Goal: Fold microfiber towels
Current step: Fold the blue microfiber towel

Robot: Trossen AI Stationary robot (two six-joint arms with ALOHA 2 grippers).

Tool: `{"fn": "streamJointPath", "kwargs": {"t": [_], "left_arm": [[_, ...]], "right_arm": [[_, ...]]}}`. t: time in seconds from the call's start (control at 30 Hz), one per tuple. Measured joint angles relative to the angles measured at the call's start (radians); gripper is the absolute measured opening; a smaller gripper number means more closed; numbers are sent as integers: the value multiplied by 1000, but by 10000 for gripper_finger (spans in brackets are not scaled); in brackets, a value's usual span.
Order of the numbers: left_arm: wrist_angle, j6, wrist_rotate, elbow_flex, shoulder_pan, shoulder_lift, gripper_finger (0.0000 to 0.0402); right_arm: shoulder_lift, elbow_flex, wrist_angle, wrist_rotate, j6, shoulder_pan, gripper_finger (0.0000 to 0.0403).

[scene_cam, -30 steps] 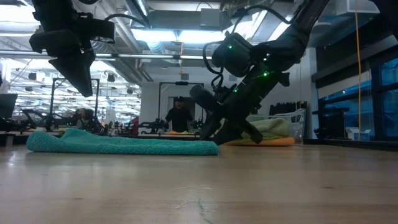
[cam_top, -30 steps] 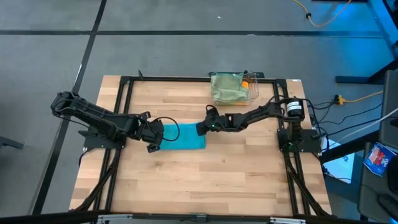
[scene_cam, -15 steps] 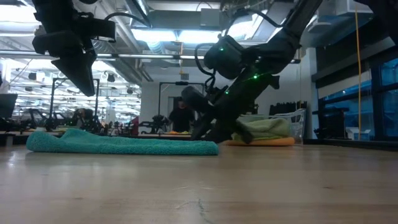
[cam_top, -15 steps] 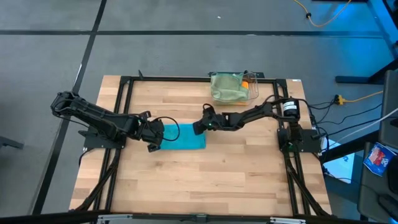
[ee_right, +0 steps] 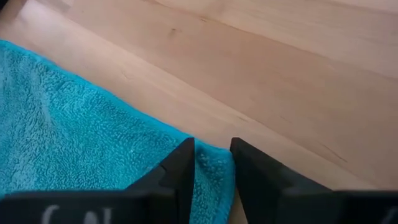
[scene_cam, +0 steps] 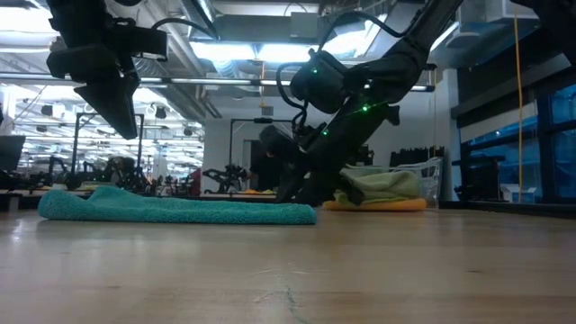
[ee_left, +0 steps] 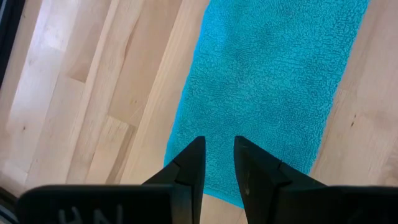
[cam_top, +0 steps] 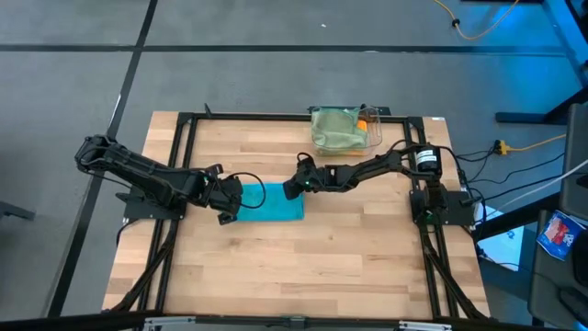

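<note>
Fingers of left gripper [ee_left: 217, 163] stand slightly apart, a narrow gap between them, hovering above the teal towel [cam_top: 269, 203] near its 9 o'clock end; nothing pinched, tips clear of the cloth in the low view. Towel lies folded into a flat strip near table [cam_top: 303, 267] centre. Right gripper [ee_right: 211, 163] sits at the towel's 2 o'clock corner, fingers [ee_right: 180, 168] narrowly parted with the corner's edge showing between them; whether they actually pinch it, cannot tell. Farther back, at 12 o'clock on the table edge, a clear plastic bin [cam_top: 372, 131] holds a pale sage green towel [cam_top: 336, 129] with an orange towel [cam_top: 362, 122] beside it.
</note>
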Motion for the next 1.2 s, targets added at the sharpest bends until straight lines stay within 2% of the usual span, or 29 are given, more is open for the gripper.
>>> {"fn": "streamJointPath", "kwargs": {"t": [0.13,0.3,0.37,0.77,1.03,1.2], "left_arm": [[0,0,0,0,0,0,76],[0,0,0,0,0,0,76],[0,0,0,0,0,0,76],[0,0,1,0,0,0,77],[0,0,1,0,0,0,77],[1,0,-11,0,0,0,77]], "right_arm": [[-4,-2,-10,1,-6,0,87],[-4,-3,-18,8,-32,0,23],[-6,-4,-17,8,-57,1,10],[-125,-5,-47,0,-112,52,6],[-145,-5,-222,114,-28,78,5],[-145,-5,-240,167,-33,79,11]]}}
